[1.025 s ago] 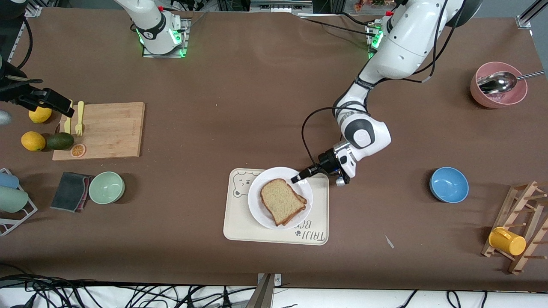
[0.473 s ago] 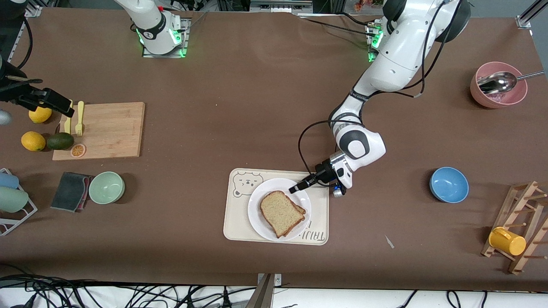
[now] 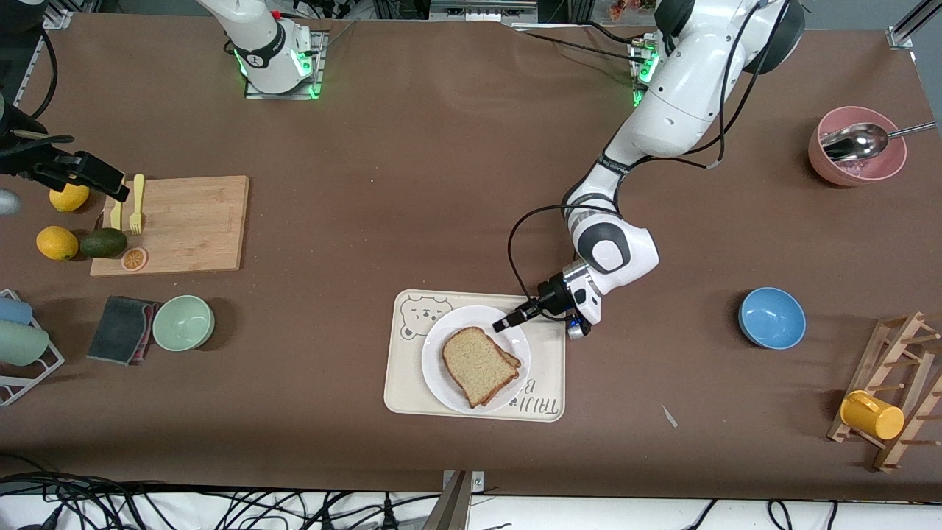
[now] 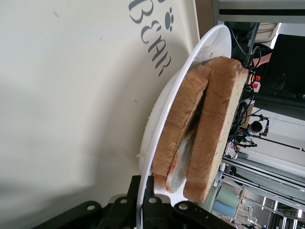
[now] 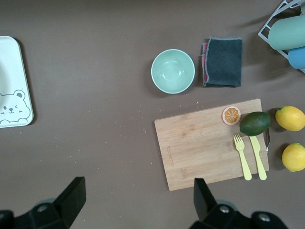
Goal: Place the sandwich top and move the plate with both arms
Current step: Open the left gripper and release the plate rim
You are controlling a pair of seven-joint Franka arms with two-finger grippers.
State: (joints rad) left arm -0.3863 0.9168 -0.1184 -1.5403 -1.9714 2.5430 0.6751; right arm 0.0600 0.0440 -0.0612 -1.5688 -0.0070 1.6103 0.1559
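Bread top (image 3: 477,365) sits on the darker slice (image 3: 513,360) on your plate (image 3: 441,375), which rests on the tray (image 3: 543,352) near the front camera, mid-table. Your left gripper (image 3: 505,322) is pinched tight on the plate's rim at the edge farther from that camera; the left wrist view shows the fingers (image 4: 147,202) clamped around the thin white edge (image 4: 164,114). Your right gripper (image 5: 138,200) waits high over the right arm's end of the table, above the cutting board (image 5: 209,143), jaws spread wide and holding nothing.
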